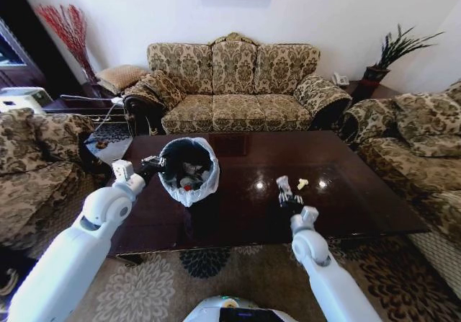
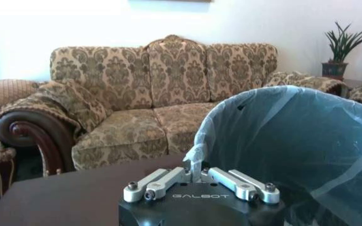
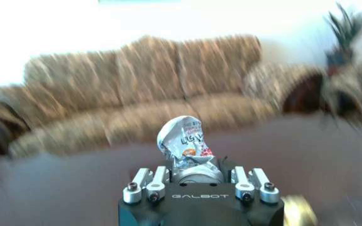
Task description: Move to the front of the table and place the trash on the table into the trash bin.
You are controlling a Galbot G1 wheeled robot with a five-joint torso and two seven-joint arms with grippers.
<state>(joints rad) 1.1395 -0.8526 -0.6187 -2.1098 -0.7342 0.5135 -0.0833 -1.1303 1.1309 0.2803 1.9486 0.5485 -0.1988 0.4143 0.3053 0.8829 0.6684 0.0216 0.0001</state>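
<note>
Lower centre-right of the head view: my right gripper (image 1: 289,201) is pinching a crinkled silver printed wrapper (image 3: 184,143) over the glossy dark-brown wooden table (image 1: 360,192); light, soft, slippery, held at its bunched lower end. My left gripper (image 2: 197,181) is clamping the bag-lined black bin (image 1: 189,169) at its rim.

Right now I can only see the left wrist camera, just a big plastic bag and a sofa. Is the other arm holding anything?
Observer: Yes. The right gripper is shut on a crinkled wrapper over the table.
Operator: Is there more trash lying out there?
Observer: One small pale scrap lies on the table just beyond that gripper.
Operator: Is the bin empty inside?
Observer: No. Several pieces lie inside the trash bin, whose bag edge the left gripper pinches.
</note>
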